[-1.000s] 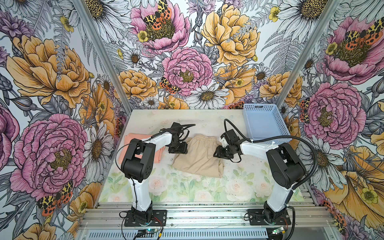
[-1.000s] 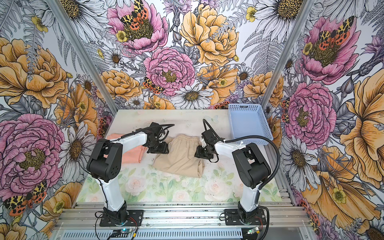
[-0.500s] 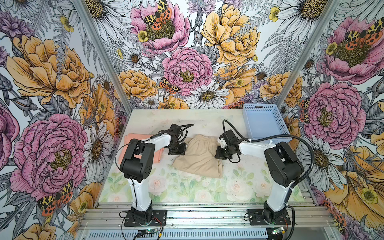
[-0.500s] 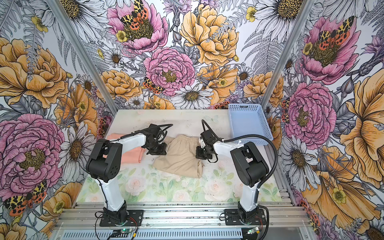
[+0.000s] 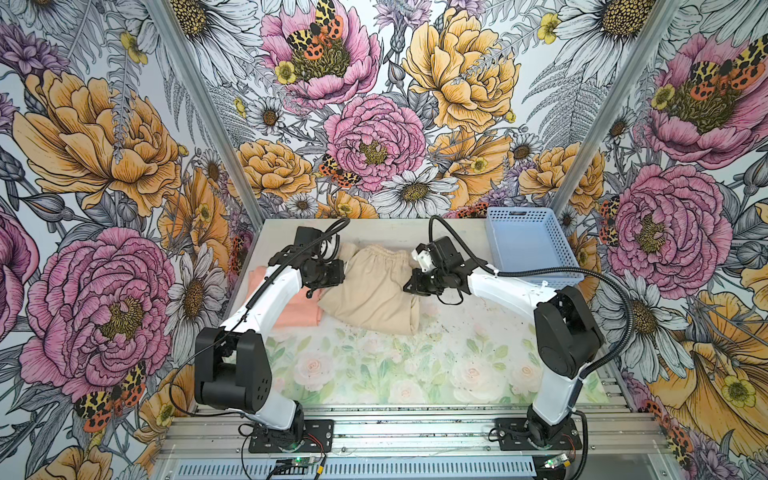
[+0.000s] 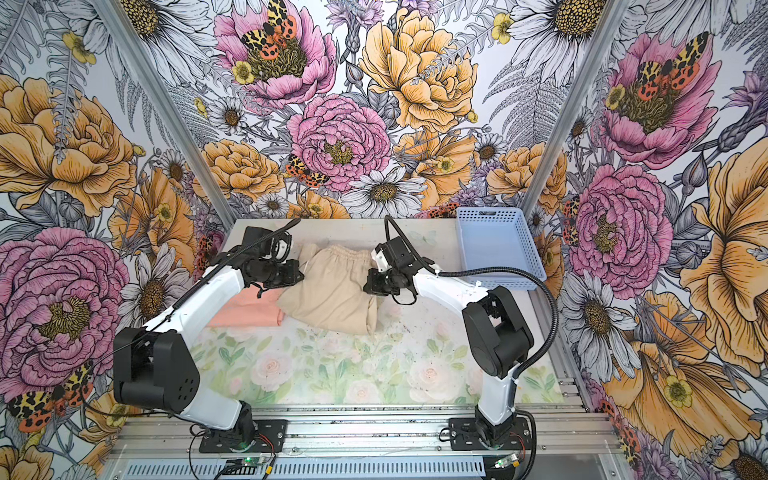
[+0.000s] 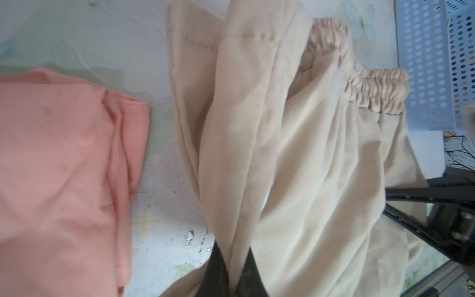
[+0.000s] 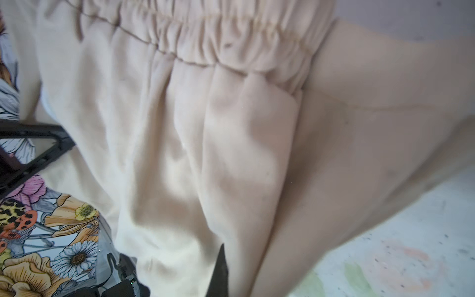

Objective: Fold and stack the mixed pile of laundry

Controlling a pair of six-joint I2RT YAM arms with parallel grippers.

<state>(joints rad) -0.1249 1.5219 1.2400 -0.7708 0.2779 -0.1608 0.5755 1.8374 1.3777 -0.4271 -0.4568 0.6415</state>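
Beige shorts (image 5: 374,291), fold step I guess; left gripper (image 7: 235,272) and right gripper (image 5: 410,286) both clamped on edges, already lifted

Beige garment (image 5: 370,295) beside salmon T-shirt (image 5: 299,313)

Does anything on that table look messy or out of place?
Only the beige garment, mid-table: bunched and crooked, since the left hand and right hand each pinch one side. The peach T-shirt beside it lies folded.
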